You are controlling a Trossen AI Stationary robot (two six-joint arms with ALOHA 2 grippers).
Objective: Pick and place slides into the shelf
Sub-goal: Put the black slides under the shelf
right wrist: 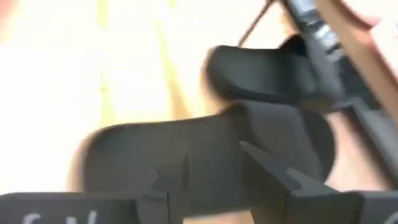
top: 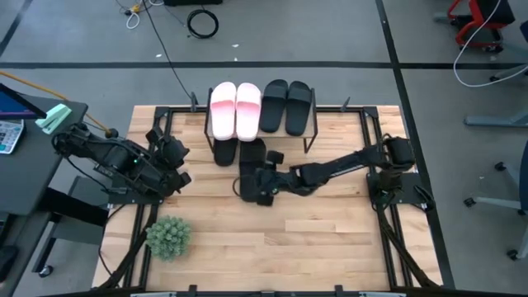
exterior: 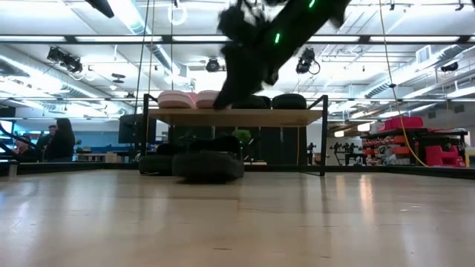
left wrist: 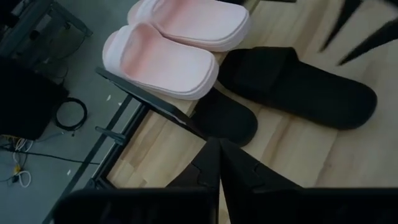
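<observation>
Shelf point(top: 330, 110) stands at the table's far edge: pale plank top, thin black legs. On top, in a row: two pink slides point(top: 235, 107), then two black slides point(top: 287, 105). One black slide point(top: 223, 152) lies half under the shelf; another black slide point(top: 252, 165) lies just in front. Table point(top: 313, 239) is slatted light wood; a green plant point(top: 168, 238) sits near its front left. Right gripper point(top: 257, 183) reaches over the front slide, jaws partly open above it. Left gripper point(top: 175, 165) waits left of the shelf, jaws closed, empty.
</observation>
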